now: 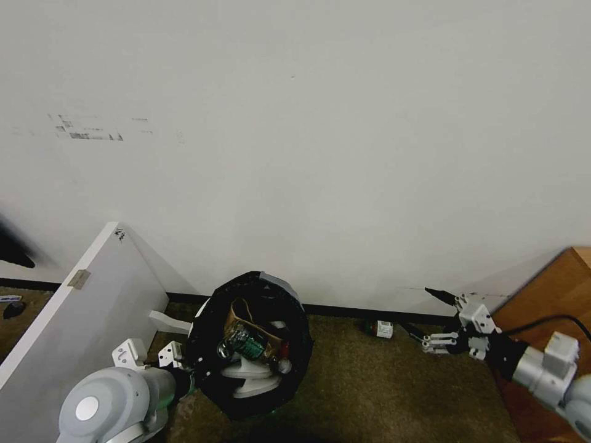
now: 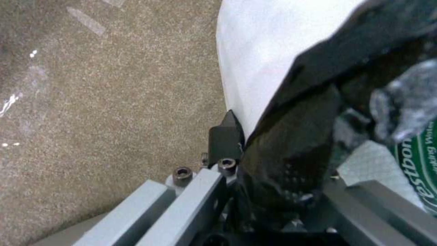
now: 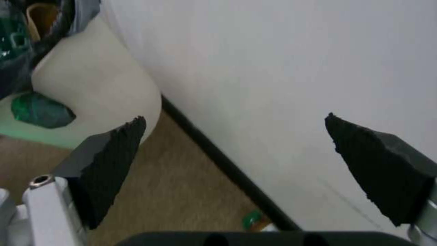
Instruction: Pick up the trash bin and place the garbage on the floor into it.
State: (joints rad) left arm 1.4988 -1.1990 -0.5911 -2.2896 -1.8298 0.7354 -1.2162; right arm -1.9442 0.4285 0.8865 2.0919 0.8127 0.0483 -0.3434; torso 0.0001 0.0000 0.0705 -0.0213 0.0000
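Head view has the trash bin (image 1: 246, 344) held up off the floor (image 1: 381, 394) at about 7 o'clock in the picture, tipped so its mouth faces the camera, the black bag (image 1: 212, 320) folded over its rim. Inside it lie a crumpled green-labelled bottle (image 1: 243, 343), a brown paper bag (image 1: 237, 311), something red (image 1: 284, 351) at the 3 o'clock side, and white slippers (image 1: 249, 375) toward 6 o'clock. The left gripper (image 1: 178, 369) meets the bin at its 9 o'clock rim; in the left wrist view its fingers (image 2: 225, 138) pinch the bag-covered rim (image 2: 291, 160), one dark pad outside against the white wall of the bin (image 2: 259, 51) and the other side within the bag, beside a green-lettered label (image 2: 414, 171). Carpet shows below. A second bottle, white-labelled, lies on the carpet against the black baseboard (image 1: 345, 311), at roughly 3 o'clock from the bin and just to the 9 o'clock side of the right gripper (image 1: 425, 314). That gripper hangs in the air near the wall with its fingers spread wide and nothing between them; the right wrist view shows its two black pads (image 3: 114, 160) well apart, the white wall (image 3: 273, 68) and baseboard between them, and the bin (image 3: 91, 85) farther off. A white panel (image 1: 68, 326) leans at 9 o'clock, and a wooden piece of furniture (image 1: 548, 295) stands at 3 o'clock.
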